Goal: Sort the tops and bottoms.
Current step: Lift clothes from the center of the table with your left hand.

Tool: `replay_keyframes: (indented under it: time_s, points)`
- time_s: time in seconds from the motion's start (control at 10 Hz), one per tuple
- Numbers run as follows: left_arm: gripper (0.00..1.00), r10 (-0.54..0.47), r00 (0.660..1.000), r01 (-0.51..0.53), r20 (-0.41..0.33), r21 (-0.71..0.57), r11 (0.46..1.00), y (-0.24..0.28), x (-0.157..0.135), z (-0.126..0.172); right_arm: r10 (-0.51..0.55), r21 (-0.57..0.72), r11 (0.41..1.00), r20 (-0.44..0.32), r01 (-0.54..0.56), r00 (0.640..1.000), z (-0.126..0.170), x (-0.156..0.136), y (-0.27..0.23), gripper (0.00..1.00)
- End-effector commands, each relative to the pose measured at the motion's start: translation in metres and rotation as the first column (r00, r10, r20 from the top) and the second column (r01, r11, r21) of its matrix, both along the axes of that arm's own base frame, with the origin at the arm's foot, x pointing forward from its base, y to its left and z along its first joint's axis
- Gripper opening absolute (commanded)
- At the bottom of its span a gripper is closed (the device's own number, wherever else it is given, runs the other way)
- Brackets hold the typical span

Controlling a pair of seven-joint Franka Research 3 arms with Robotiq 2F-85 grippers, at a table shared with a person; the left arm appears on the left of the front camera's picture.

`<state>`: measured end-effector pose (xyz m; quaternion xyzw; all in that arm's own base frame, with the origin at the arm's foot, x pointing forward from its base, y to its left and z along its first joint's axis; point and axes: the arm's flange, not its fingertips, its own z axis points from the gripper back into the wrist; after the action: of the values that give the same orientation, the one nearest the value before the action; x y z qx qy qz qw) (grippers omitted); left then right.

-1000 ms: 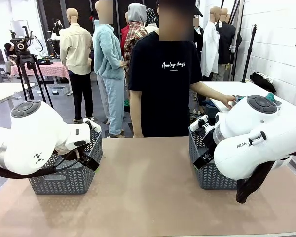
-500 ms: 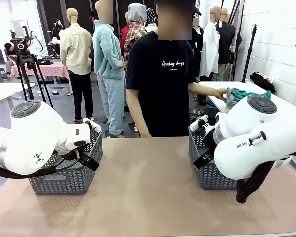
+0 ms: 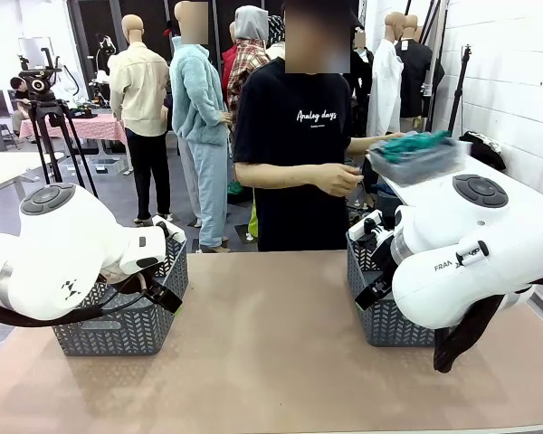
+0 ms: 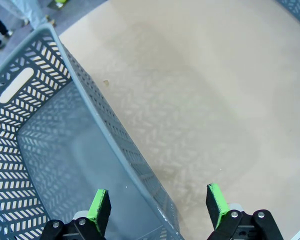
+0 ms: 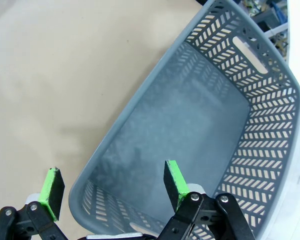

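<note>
The left end effector (image 4: 156,196), black with green pads, stands wide open and holds nothing. It hangs astride the long wall of a grey plastic basket with herringbone slots (image 4: 40,125), with one pad over the basket's inside and the other over the tan table (image 4: 205,90). This basket sits at the robot's left edge of the table.

The right end effector (image 5: 113,181) is likewise spread open with nothing in it. It is above the rim of a second grey slotted basket (image 5: 270,75) at the robot's right side, one pad over the table and one over the basket's floor.

At the far side a person in a black tee (image 3: 299,136) stands behind the table and holds up a grey container (image 3: 416,167). A teal-green garment (image 3: 423,143) is heaped on top of it. Motion blur is heavy there, so the container's type and any other cloth in it cannot be told. The load is above the right arm (image 3: 471,253), well clear of the table.
</note>
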<state>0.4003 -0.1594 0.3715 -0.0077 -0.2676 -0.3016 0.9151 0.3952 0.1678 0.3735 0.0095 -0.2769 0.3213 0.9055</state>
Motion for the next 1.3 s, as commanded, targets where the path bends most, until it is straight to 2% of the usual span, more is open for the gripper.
replay_keyframes:
  time_s: [0.0, 0.6, 0.8, 0.9, 1.2]
  points:
    - [1.0, 0.007, 1.0, -0.007, -0.001, -0.003, 1.0, 0.003, 0.001, 0.0, 0.0, 0.001, 1.0, 0.0, 0.0, 1.0, 0.0, 0.0, 0.0, 1.0]
    - [1.0, 0.0, 1.0, 0.0, 0.0, 0.0, 1.0, 0.0, 0.0, 0.0, 0.0, 0.0, 1.0, 0.0, 0.0, 1.0, 0.0, 0.0, 0.0, 1.0]
    - [1.0, 0.048, 0.998, -0.05, 0.042, 0.045, 0.998, 0.012, -0.01, 0.024, 0.036, 0.037, 0.999, 0.039, -0.037, 0.999, 0.016, -0.014, -0.007, 1.0]
    - [1.0, 0.06, 0.998, -0.06, 0.005, 0.029, 0.998, 0.02, -0.018, 0.038, 0.043, 0.069, 0.996, 0.071, -0.048, 0.997, 0.033, -0.023, -0.011, 1.0]
    - [1.0, 0.072, 0.997, -0.072, 0.035, 0.002, 0.997, 0.047, -0.033, 0.073, 0.013, 0.12, 0.992, 0.135, -0.03, 0.991, 0.064, -0.033, -0.03, 1.0]
